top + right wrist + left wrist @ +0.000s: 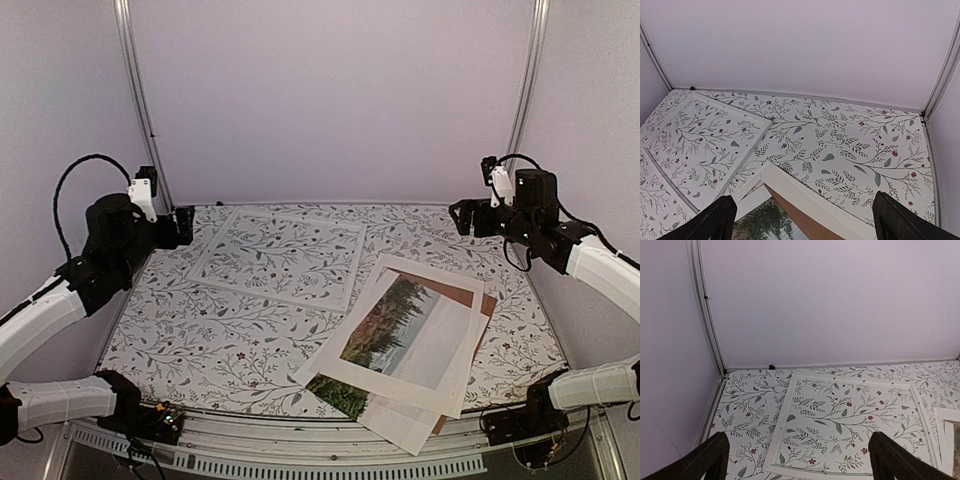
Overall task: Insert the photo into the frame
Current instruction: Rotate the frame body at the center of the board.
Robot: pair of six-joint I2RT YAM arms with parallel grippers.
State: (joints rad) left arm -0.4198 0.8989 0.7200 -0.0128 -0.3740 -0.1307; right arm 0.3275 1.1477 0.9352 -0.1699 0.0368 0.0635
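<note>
top view: your left end effector (186, 226) hangs above the far left corner of the desk (170, 335), and your right end effector (459, 216) hangs above the far right side. neither one touches anything. the frame (281, 256) lies flat on the far left half of the desk, and the leafy desk cover shows through its clear pane. the photo (395, 320) is not in the frame. it lies in a loose, skewed pile on the near right part of the desk, well apart from both end effectors and just beside the frame's near right corner. it shows through the window of a white mat (395, 388), and a strip of dark green print peeks out at the pile's near left edge. a brown backing board (450, 290) shows at the pile's far edge.

left wrist view: both dark fingers (705, 460) stand wide apart with nothing between them. the frame lies flat on the desk below and ahead of them. a white corner of the pile just enters at the right edge.

right wrist view: these fingers (905, 220) are also spread wide and hold nothing. the far end of the pile sits between and below them, showing white edge, brown board and a bit of the print. the frame lies off to the left.
</note>
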